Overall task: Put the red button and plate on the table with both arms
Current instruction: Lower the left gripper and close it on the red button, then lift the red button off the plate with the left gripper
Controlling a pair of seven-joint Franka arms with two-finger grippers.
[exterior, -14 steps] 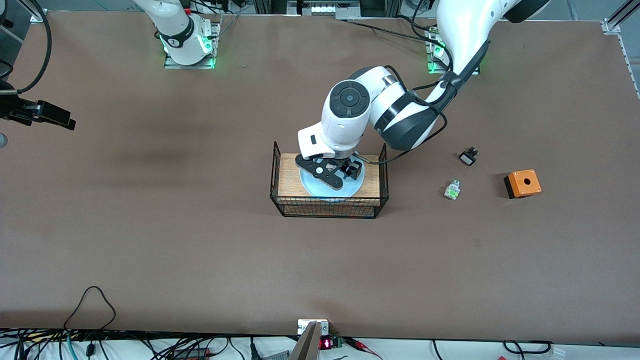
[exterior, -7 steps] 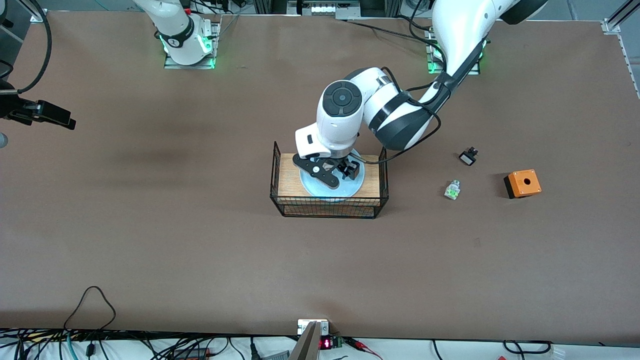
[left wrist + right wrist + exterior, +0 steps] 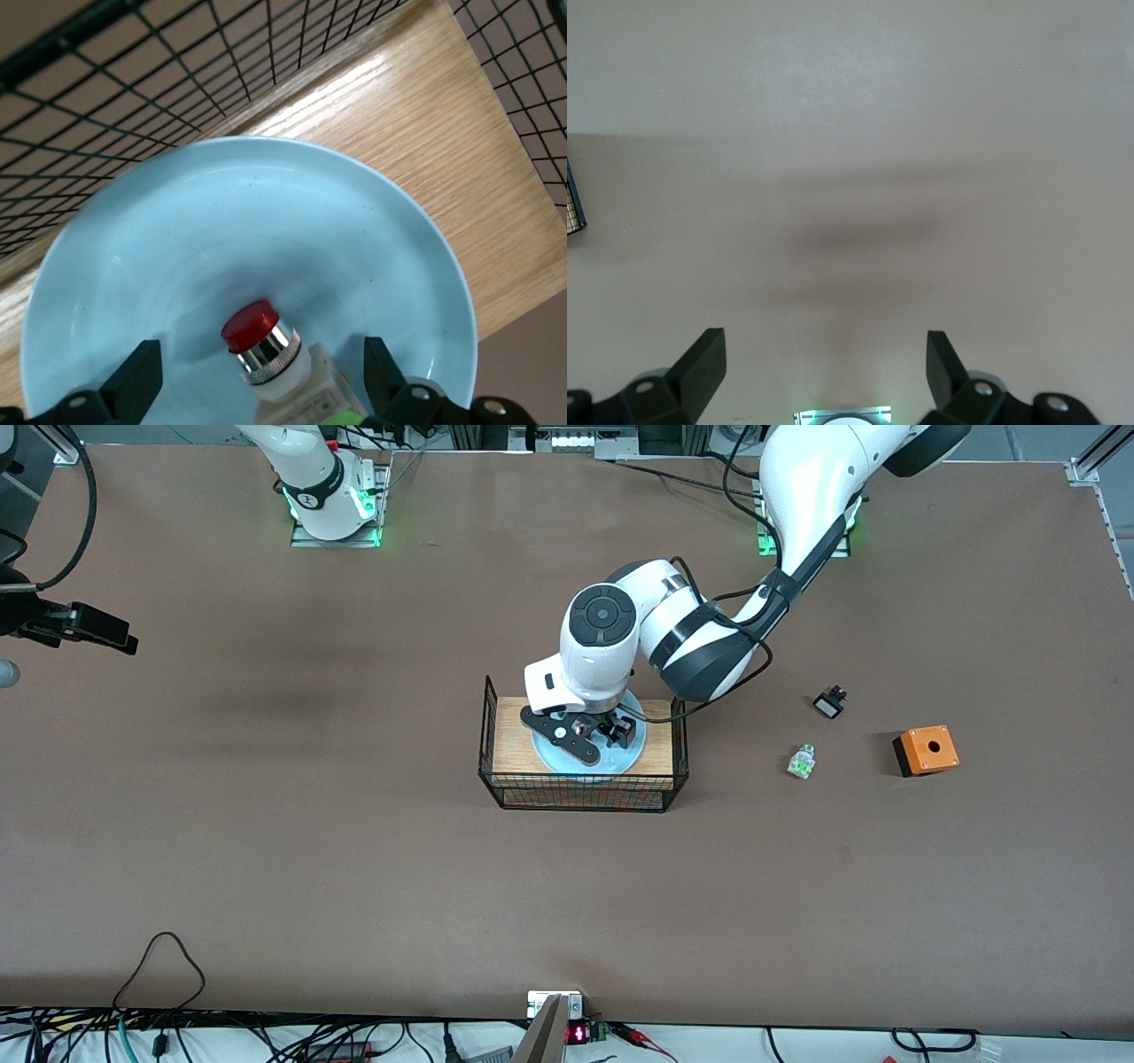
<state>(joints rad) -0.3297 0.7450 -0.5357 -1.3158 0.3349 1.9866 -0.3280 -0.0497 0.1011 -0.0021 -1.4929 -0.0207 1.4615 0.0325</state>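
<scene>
The left gripper (image 3: 257, 385) hangs low over the plate (image 3: 177, 230), fingers (image 3: 133, 379) spread wide either side of the red button (image 3: 266, 350), gripping nothing. The button lies on the plate, which sits on the board inside the mesh basket (image 3: 483, 731) at mid-table (image 3: 266, 850). This looks like the reach for the button; next, close on its body and lift clear of the mesh. The right gripper (image 3: 824, 372) waits, open and empty, over bare table at its arm's end.

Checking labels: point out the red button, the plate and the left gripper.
red button (image 3: 249, 324), left wrist view, red cap.
plate (image 3: 266, 221), left wrist view, bare inner surface.
left gripper (image 3: 261, 372), left wrist view, midway between fingertips.
</scene>
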